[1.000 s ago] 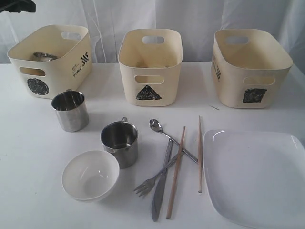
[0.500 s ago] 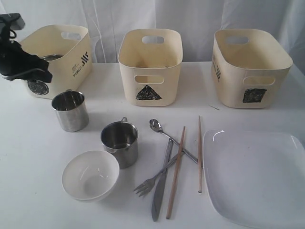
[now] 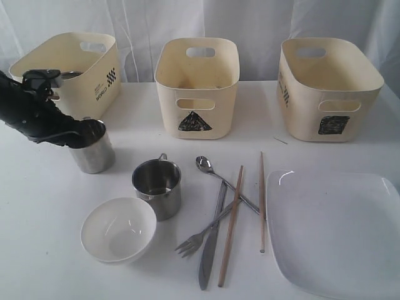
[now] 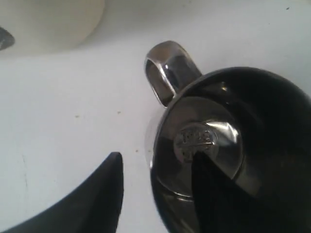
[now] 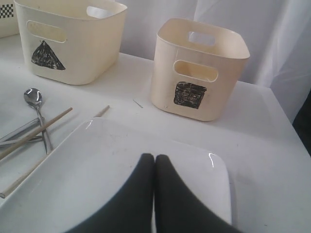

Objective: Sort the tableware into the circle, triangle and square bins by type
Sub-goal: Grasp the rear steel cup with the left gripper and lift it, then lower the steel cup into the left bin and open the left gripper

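At the left of the table point(image 3: 37, 206), just in front of the circle bin point(image 3: 103, 62), the far mug point(image 3: 94, 155) stands upright. The left gripper point(image 3: 81, 136) hangs over its rim. The left wrist view shows the jaws apart, with one finger point(image 4: 214, 199) inside the mug and the other point(image 4: 103, 191) outside, so the steel wall lies between them. The handle point(image 4: 167, 68) sticks out farther along the rim, clear of the closing line. Nothing is clamped yet.

My reading is that the step in hand is pinching this mug by its wall, and the grip turns on that wall lying squarely between the fingers as they close. The bin lies just behind the mug, so the carry should be a short lift up and over the bin's near rim. The left arm is by far the nearer. The right gripper point(image 5: 154, 162), fingers pressed together and holding nothing, sits over the plate point(image 5: 92, 155), well apart from the mug.
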You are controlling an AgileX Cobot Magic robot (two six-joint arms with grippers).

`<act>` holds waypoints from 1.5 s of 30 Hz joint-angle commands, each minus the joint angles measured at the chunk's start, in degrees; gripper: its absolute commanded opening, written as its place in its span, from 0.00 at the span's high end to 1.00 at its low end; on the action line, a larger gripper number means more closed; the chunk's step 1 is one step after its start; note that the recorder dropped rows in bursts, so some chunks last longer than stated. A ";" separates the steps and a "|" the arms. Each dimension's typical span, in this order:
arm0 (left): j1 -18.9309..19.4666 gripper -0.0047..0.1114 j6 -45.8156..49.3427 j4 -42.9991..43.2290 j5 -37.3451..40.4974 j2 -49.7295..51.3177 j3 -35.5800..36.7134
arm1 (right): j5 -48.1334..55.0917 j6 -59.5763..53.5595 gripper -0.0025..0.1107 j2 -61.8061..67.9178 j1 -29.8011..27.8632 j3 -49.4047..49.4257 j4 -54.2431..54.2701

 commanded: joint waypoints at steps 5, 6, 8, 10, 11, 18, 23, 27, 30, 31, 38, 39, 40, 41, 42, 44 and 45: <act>-0.42 0.96 0.93 -0.10 6.04 -1.49 -1.87 | -0.55 0.00 0.98 -0.37 0.02 0.28 0.07; -0.42 0.96 0.93 -0.10 7.14 -3.09 -2.54 | -0.55 0.00 0.98 -0.37 0.02 0.28 0.07; -0.42 0.96 0.93 -0.10 9.11 -7.07 -4.15 | -0.55 0.00 0.98 -0.37 0.02 0.28 0.07; -0.42 0.96 1.25 0.02 10.25 -11.76 -6.40 | -0.55 0.00 0.98 -0.37 0.02 0.28 0.07; -0.42 0.96 1.78 0.39 9.87 -13.67 -7.41 | -0.55 0.00 0.98 -0.37 0.02 0.28 0.07; 0.93 0.96 -2.59 12.93 -11.08 -16.64 -16.42 | -0.55 0.00 0.98 -0.37 0.02 0.28 0.07; 2.60 0.96 -3.79 13.18 -14.50 -6.82 -23.51 | -0.55 0.00 0.98 -0.37 0.02 0.28 0.07; 2.66 0.96 -3.68 13.20 -19.13 1.36 -27.93 | -0.55 0.00 0.98 -0.37 0.02 0.28 0.07; 2.60 0.96 -3.80 13.20 -19.47 6.36 -31.22 | -0.55 0.00 0.98 -0.37 0.02 0.28 0.07; 2.60 0.96 -3.80 13.20 -19.34 7.88 -32.10 | -0.55 0.00 0.98 -0.37 0.02 0.28 0.07; 2.60 0.95 -3.92 13.20 -20.30 13.17 -34.19 | -0.55 0.00 0.98 -0.37 0.02 0.28 0.07; 2.60 0.94 -4.07 13.20 -20.30 13.26 -34.19 | -0.55 0.00 0.98 -0.37 0.02 0.28 0.07; 2.60 0.90 -4.65 13.08 -20.30 13.26 -34.19 | -0.55 0.00 0.98 -0.37 0.02 0.28 0.07; 2.60 0.86 -5.06 13.08 -20.30 13.26 -34.19 | -0.55 0.00 0.98 -0.37 0.02 0.28 0.07; 2.60 0.81 -5.32 13.08 -20.30 13.26 -34.19 | -0.55 0.00 0.98 -0.37 0.02 0.28 0.07; 2.60 0.69 -7.32 13.08 -19.56 13.13 -34.19 | -0.55 0.00 0.98 -0.37 0.02 0.28 0.07; 2.60 0.64 -8.70 13.08 -18.29 12.98 -34.19 | -0.55 0.00 0.98 -0.37 0.02 0.28 0.07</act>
